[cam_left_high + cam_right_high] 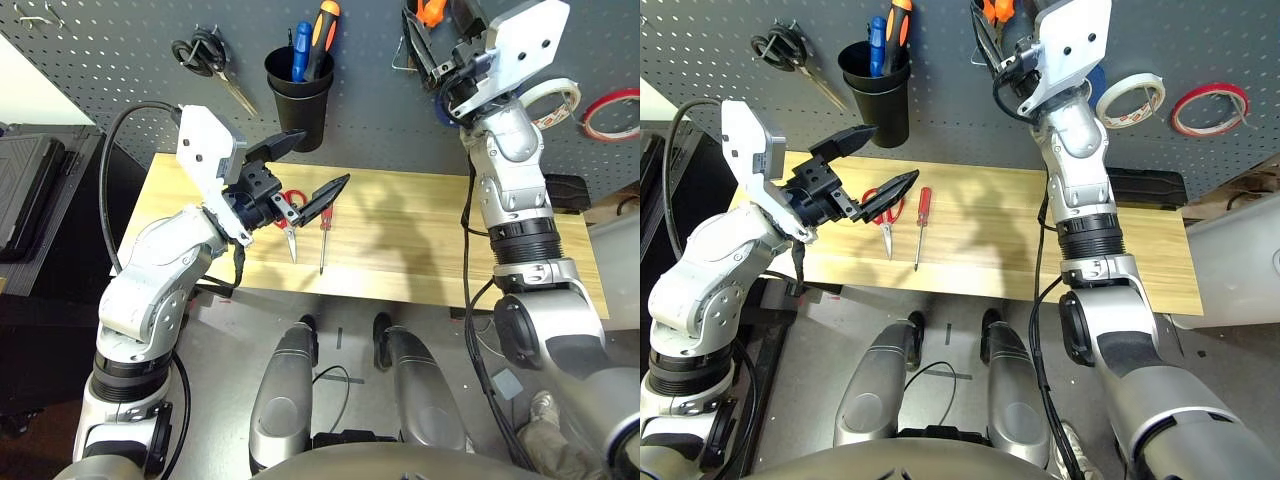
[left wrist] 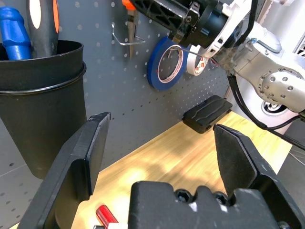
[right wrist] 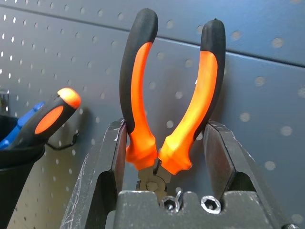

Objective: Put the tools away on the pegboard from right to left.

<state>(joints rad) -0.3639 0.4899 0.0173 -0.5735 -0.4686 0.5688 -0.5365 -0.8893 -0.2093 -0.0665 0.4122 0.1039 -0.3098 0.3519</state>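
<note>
The pegboard [image 1: 120,70] is crowded along its upper band: black-handled scissors [image 1: 205,60], a black cup [image 1: 299,95] with tool handles sticking out, a metal hook [image 2: 125,38], a blue tape roll [image 2: 166,64], a white tape roll [image 1: 1130,100] and a thin red tape ring [image 1: 1210,108], with bare panel between cup and hook. The right gripper [image 3: 164,138], clamped on the orange-and-black-handled needle-nose pliers [image 3: 169,95], blocks the hook area. On the wooden table [image 1: 1140,250], the wide-spread left gripper [image 1: 312,170] hangs over the red-handled scissors [image 1: 885,215] and slim red-handled screwdriver [image 1: 921,225]; the table's right half holds a black case at its back edge.
</note>
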